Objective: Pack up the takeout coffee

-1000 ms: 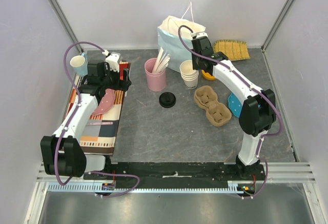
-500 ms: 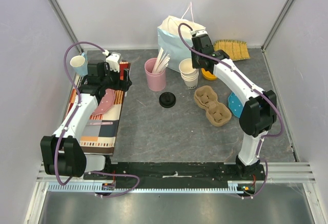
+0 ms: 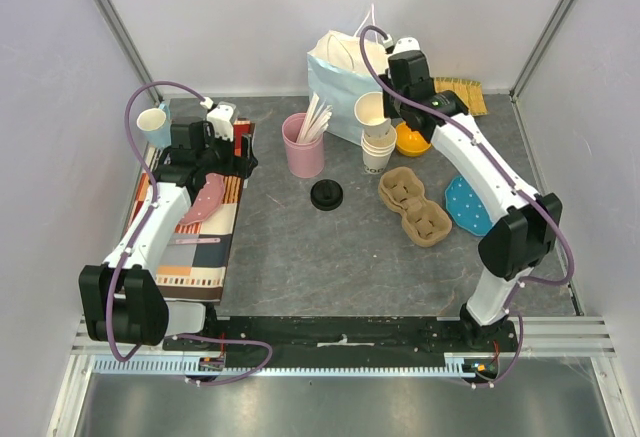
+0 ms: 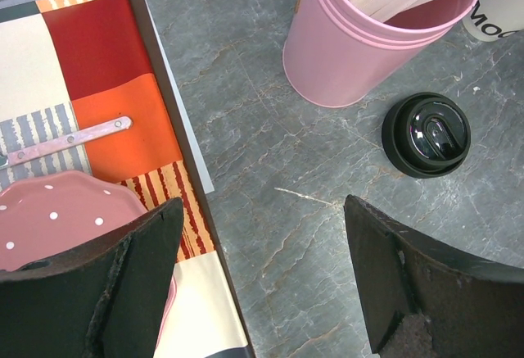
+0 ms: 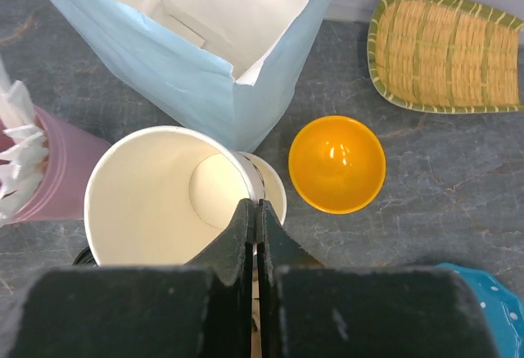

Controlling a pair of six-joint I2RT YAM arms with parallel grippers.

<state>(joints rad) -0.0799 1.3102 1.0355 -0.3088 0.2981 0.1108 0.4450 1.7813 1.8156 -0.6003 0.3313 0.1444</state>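
Observation:
My right gripper is shut on the rim of a lidless white paper cup, one finger inside it and one outside. The cup hangs tilted just above the stack of white cups. A round black lid lies alone on the table. Behind the stack the pale blue paper bag stands open. A takeout coffee with its lid on is out of view. My left gripper is open and holds nothing, above the placemat's right edge.
A pink cup of stirrers stands left of the stack. A cardboard cup carrier, an orange bowl, a blue dotted plate and a bamboo tray are on the right. Left: placemat, pink plate, light blue mug.
My right gripper has risen with the top cup, pulling it off the stack. The right arm has swung to the right, uncovering the orange bowl and blue plate. The left arm has not moved.

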